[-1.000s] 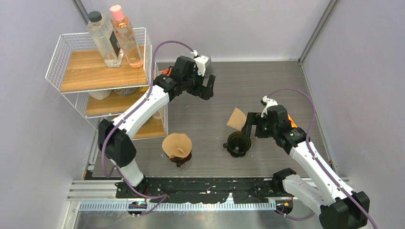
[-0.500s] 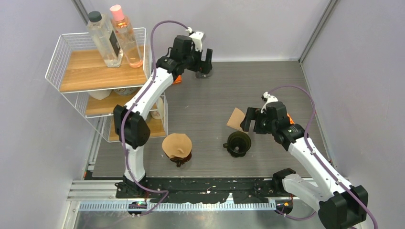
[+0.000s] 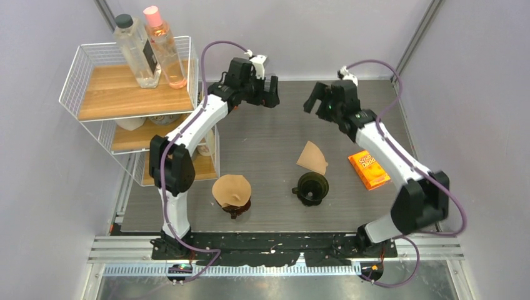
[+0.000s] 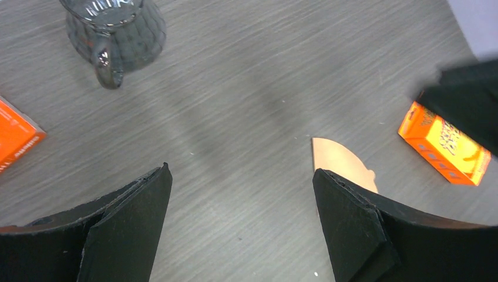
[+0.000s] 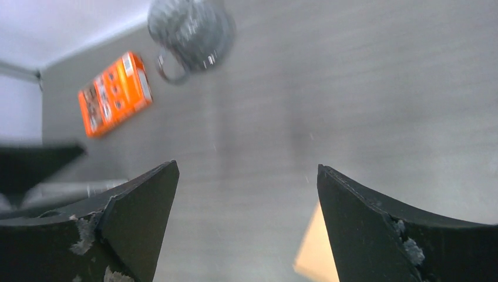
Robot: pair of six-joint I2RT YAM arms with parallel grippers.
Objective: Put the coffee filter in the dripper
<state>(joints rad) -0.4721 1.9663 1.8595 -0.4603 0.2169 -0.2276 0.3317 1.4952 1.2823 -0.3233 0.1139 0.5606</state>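
Top external: tan fan-shaped coffee filter (image 3: 311, 157), maybe touching dripper (image 3: 311, 186); left gripper (image 3: 267, 99), right gripper (image 3: 317, 106) spread

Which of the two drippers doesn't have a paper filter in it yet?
The dark dripper on the right, next to the loose filter lying on the table. The left dripper already wears a brown filter.

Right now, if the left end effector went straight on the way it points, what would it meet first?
Most likely bare table; the open left end effector frames nothing else. The coffee filter lies off to one side.
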